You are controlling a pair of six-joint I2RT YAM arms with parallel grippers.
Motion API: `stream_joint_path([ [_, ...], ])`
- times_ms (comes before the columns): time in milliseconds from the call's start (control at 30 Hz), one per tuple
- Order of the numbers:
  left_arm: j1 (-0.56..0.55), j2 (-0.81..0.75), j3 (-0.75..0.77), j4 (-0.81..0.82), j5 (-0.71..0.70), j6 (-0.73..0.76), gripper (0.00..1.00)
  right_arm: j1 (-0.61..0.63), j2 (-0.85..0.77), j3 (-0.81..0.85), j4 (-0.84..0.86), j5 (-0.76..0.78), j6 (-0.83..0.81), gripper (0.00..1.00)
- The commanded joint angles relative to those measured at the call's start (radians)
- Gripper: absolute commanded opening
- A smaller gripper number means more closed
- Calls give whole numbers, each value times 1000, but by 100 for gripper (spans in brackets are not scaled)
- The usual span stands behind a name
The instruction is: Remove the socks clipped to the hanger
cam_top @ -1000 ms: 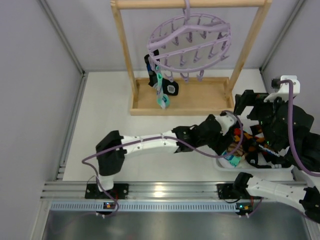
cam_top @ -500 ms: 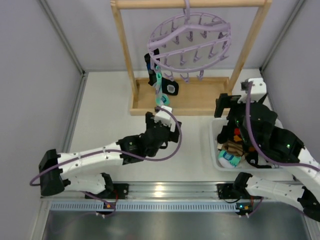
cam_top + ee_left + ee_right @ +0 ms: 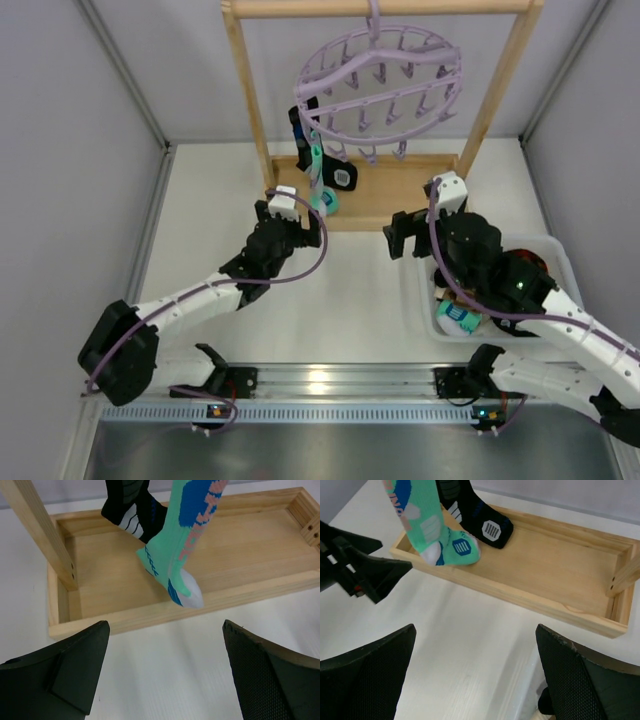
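Left wrist view: the left fingers [image 3: 75, 665] stand spread wide with nothing between them, well above the worktop [image 3: 165, 685] and just short of the wooden tray [image 3: 250, 550]. Straight ahead the teal sock [image 3: 182, 545] hangs with its white toe down at the tray's near lip, and a black sock [image 3: 132, 507] hangs just behind it to the left. The right fingers [image 3: 365, 670] are likewise spread and empty, facing the same tray from the other side. From above, the socks [image 3: 322, 175] dangle from pegs at the lower left edge of the lavender hanger [image 3: 380, 85], which hangs by its hook from the rack's top bar [image 3: 300, 8]. A white bin [image 3: 555, 250] beside the right arm holds other socks. The step in hand looks like the approach to the teal sock. To do it well, the left fingers should probably rise clear of the tray lip and the upright post [image 3: 42, 535], close on the teal sock alone at mid-length, and pull steadily downward. The hanger will likely swing on its hook, so a slow pull is safer than a jerk
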Motion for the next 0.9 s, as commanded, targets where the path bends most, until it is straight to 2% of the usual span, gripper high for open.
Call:
stream_joint_path([
  [0, 46, 67, 38, 234, 97, 69, 98, -13, -62, -7, 98, -81, -22, 99],
  [67, 65, 134, 52, 280, 117, 72, 98, -12, -76, -23, 110, -100, -28, 99],
  [133, 86, 209, 98, 283, 126, 72, 93, -12, -91, -34, 119, -117, -28, 99],
  [233, 102, 289, 168, 286, 172, 85, 78, -12, -103, -48, 129, -141, -29, 99],
  [300, 102, 315, 214, 286, 192, 85, 59, -13, -114, -57, 142, -146, -26, 100],
  [333, 102, 334, 228, 285, 193, 82, 37, -13, -116, -59, 144, -147, -26, 99],
  [400, 100, 340, 248, 286, 189, 65, 17, -13, -116, -56, 147, -141, -19, 100],
  [433, 97, 334, 250, 286, 186, 59, 0, -13, -117, -56, 150, -135, -17, 99],
  [533, 56, 309, 245, 286, 95, 66, 0, -12, -125, -34, 156, -69, 12, 100],
  [600, -24, 299, 244, 286, -21, 109, 0, -13, -128, -17, 171, -39, 27, 100],
  [667, -94, 297, 253, 285, -128, 147, 0, -13, -117, 38, 162, -26, 35, 99],
  [700, -163, 300, 267, 283, -202, 178, 0, -12, -94, 94, 135, -23, 40, 99],
  [867, -336, 347, 320, 282, -366, 246, 0, -12, 4, 274, 32, 18, 21, 99],
])
